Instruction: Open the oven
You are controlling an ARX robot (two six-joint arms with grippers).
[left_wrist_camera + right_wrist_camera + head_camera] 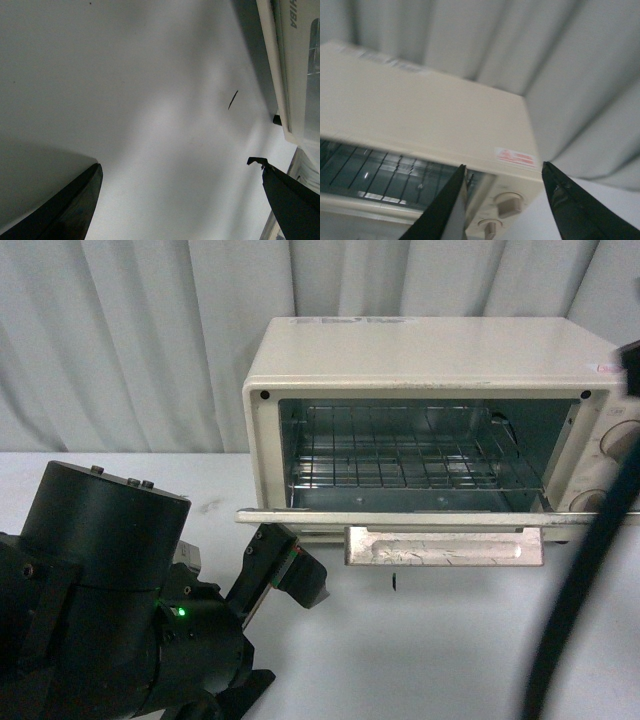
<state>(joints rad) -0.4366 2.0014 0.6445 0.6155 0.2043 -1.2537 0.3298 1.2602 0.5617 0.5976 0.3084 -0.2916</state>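
Note:
The oven (420, 350) is a cream box on the white table, with its door (400, 518) folded down flat. The silver bar handle (445, 545) sticks out toward me, and the wire rack (400, 455) inside is in plain sight. Two beige knobs (509, 202) sit on its right side. My left gripper (285, 560) hangs open just below the door's left end, touching nothing. The left wrist view has its dark fingers (75, 205) wide apart over bare table, with the door edge (295, 75) beside them. My right gripper (503, 166) is open above the oven's top right corner (420, 115).
A pale pleated curtain (150, 340) hangs behind the table (450, 640). A small dark mark (396, 583) lies on the table just before the handle. A dark cable or link of the right arm (580, 590) crosses the right edge of the front view.

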